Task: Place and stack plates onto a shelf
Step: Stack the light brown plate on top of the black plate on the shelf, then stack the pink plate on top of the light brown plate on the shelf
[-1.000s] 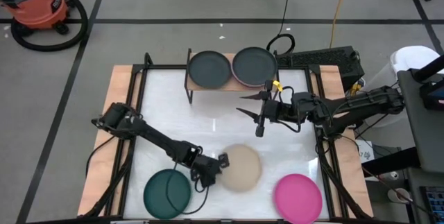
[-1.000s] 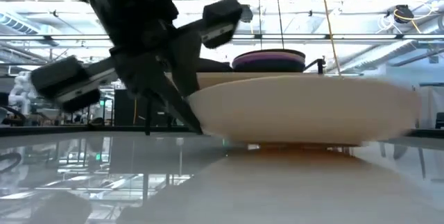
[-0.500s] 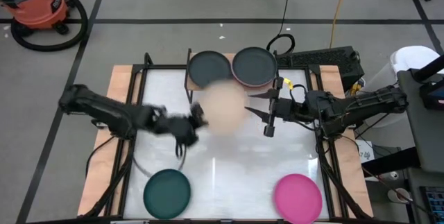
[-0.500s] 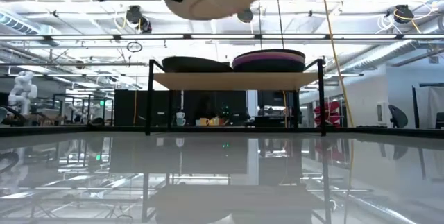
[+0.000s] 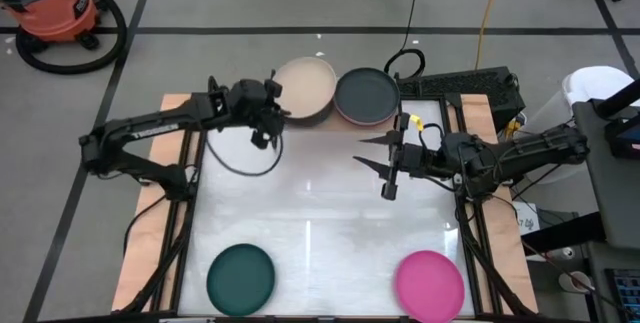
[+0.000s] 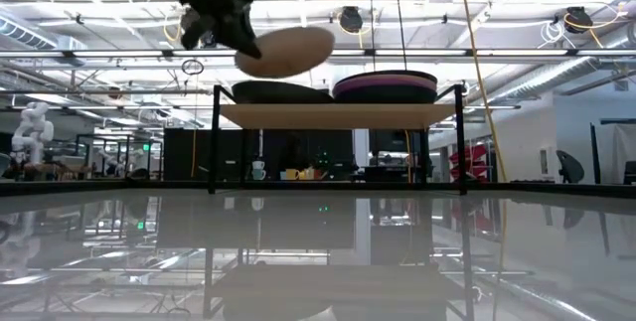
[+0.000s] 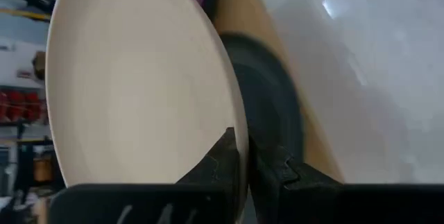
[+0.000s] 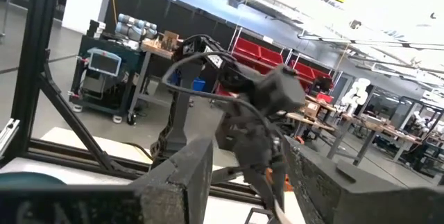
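the left tool (image 5: 272, 105) is holding the beige plate (image 5: 306, 88) by its rim, its two dark fingers (image 7: 229, 156) pinching the plate's edge, as the left wrist view is showing. in the high view the plate is hanging over the left half of the shelf (image 6: 338, 114), covering the dark grey plate (image 6: 281, 92) that is lying there. in the low view the beige plate is sitting tilted in the air above that dark plate, clear of it, with the tool gripping its left edge. on the right half of the shelf a stack (image 5: 367, 95) is resting, with a dark grey plate on top and a purple one showing beneath it in the low view. the right tool (image 5: 386, 165) is hovering over the middle of the white desk (image 5: 320, 203), just in front of the shelf's right half, with its fingers spread apart and holding nothing. near the front edge of the desk the dark teal plate (image 5: 241, 277) is lying on the left and the magenta plate (image 5: 429, 285) on the right, well apart from each other and from both tools. an orange shop vacuum (image 5: 50, 8) is standing on the floor beyond the desk's left corner.
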Robot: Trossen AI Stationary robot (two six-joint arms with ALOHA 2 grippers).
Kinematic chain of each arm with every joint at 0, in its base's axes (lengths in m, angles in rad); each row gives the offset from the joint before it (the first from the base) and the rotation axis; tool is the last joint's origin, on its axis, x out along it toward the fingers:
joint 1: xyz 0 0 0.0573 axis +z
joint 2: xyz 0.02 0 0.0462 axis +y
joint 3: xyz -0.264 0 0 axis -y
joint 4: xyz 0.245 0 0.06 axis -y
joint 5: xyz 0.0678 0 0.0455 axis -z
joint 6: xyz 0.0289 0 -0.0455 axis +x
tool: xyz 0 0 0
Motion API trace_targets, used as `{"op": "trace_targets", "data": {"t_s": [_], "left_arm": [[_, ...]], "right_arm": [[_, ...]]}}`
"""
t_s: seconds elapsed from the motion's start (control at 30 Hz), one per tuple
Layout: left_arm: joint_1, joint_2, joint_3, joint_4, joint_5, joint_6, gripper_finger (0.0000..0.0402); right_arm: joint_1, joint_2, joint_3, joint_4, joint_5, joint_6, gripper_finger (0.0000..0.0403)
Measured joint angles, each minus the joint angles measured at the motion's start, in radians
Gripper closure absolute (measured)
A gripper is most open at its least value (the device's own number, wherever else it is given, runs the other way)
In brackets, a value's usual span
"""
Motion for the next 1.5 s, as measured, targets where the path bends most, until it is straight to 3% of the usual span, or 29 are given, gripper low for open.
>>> {"op": "trace_targets", "data": {"t_s": [0.13,0.4,0.73,0.97,1.3,1.5], "left_arm": [[0.059,0.034,0.0,0.006,0.036,-0.026,0.0378],[0.064,0.043,0.0,0.009,0.032,-0.065,0.0365],[0.026,0.03,0.001,0.011,-0.036,-0.131,0.0233],[-0.026,-0.063,0.001,0.019,-0.062,-0.172,0.018],[-0.095,-0.309,0.001,0.082,-0.049,-0.393,0.0167],[-0.116,-0.477,0.001,0.12,0.14,-0.543,0.0167]], "right_arm": [[0.0,0.0,0.0,-0.03,0.0,0.0,0.0246],[0.0,0.0,0.0,-0.051,0.002,0.004,0.0246],[0.0,0.0,0.0,-0.06,0.003,0.021,0.0246],[0.0,0.0,0.0,-0.1,0.004,0.067,0.0246],[-0.009,0.0,0.0,-0.402,-0.028,0.271,0.0246],[-0.006,0.002,-0.017,-0.77,-0.184,0.527,0.0246]]}}
